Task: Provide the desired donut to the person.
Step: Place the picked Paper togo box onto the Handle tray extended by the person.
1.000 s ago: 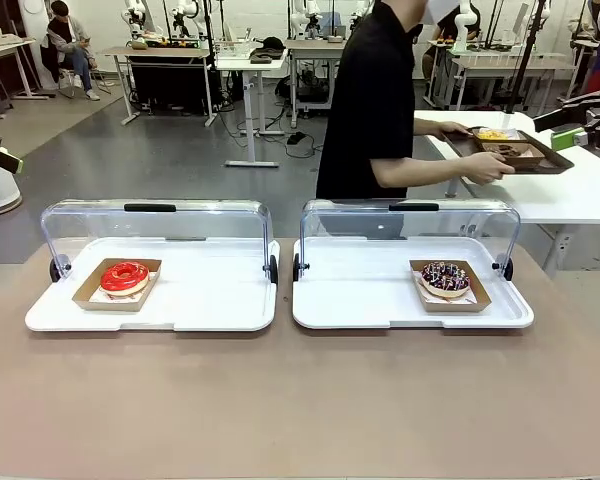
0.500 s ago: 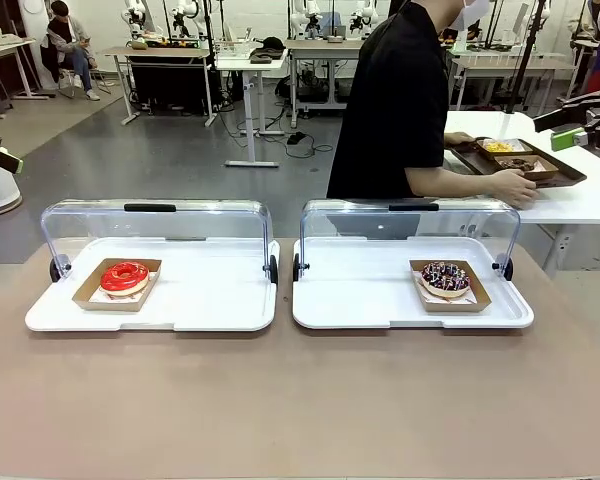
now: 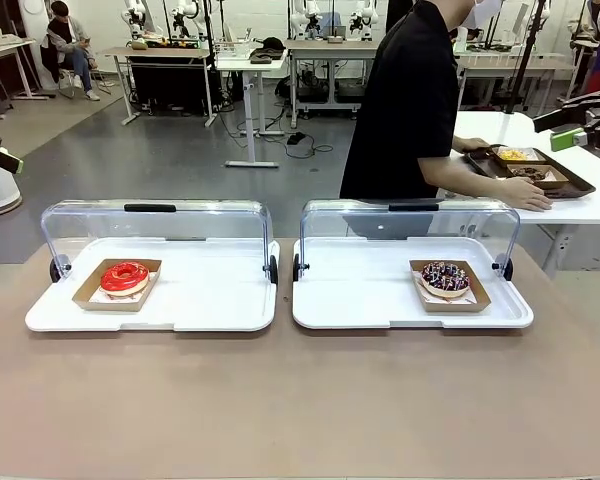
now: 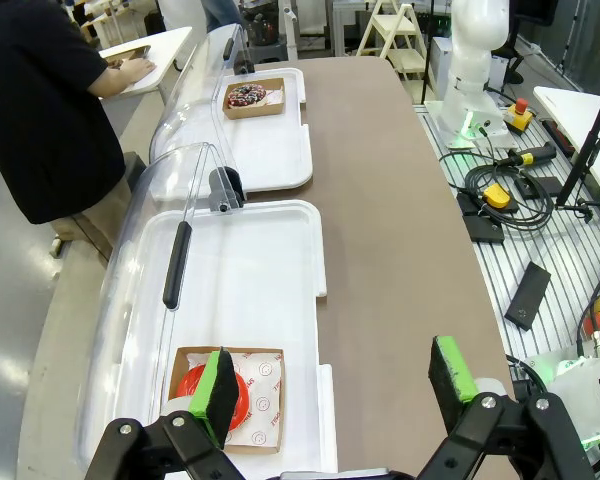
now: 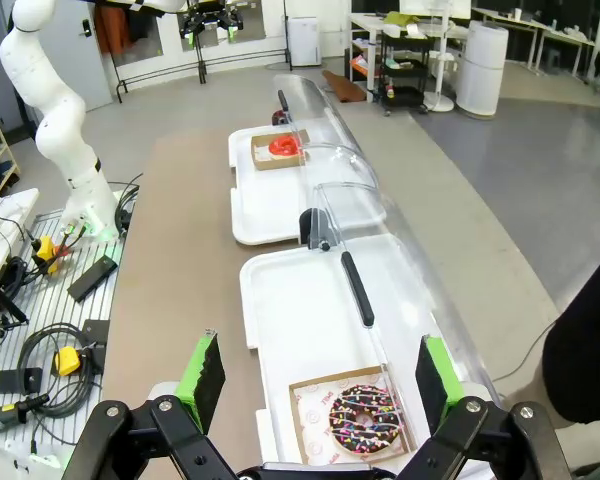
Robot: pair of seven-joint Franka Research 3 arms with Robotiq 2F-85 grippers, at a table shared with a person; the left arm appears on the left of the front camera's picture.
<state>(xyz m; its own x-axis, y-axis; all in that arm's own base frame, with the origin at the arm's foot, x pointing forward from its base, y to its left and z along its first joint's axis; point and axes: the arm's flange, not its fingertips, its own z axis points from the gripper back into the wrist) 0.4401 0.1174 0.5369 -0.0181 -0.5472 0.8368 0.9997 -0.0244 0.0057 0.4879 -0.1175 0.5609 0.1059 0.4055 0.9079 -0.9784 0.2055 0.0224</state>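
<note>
Both grippers hang high above the table with their green pads spread wide and nothing between them. Seen from the left wrist, the left gripper point(image 4: 330, 385) hovers over the near end of the left white tray point(image 4: 280, 260), and the red-glazed donut point(image 4: 205, 392) in its cardboard holder lies directly below, partly behind one green pad; the chocolate sprinkled donut point(image 4: 247, 95) sits far up the table on the other tray. Seen from the right wrist, the right gripper point(image 5: 320, 385) hangs over the right white tray point(image 5: 290, 310), with the chocolate sprinkled donut point(image 5: 368, 413) just below and between its fingers. From the front, the red-glazed donut point(image 3: 125, 276) and the chocolate sprinkled donut point(image 3: 445, 278) each rest on a tray with the clear lid point(image 3: 155, 225) rolled back. Only the tips of the two arms show at the picture's edges there. The person point(image 3: 405, 100) stands at the far side behind the right tray, well apart from both grippers, turned toward a white side table point(image 3: 580, 195). Compared with a second ago, the person has stepped farther right and set the dark brown tray point(image 3: 530, 170) down on that side table, one hand point(image 3: 530, 200) now resting flat beside it; the donuts, trays and grippers are unchanged.
</note>
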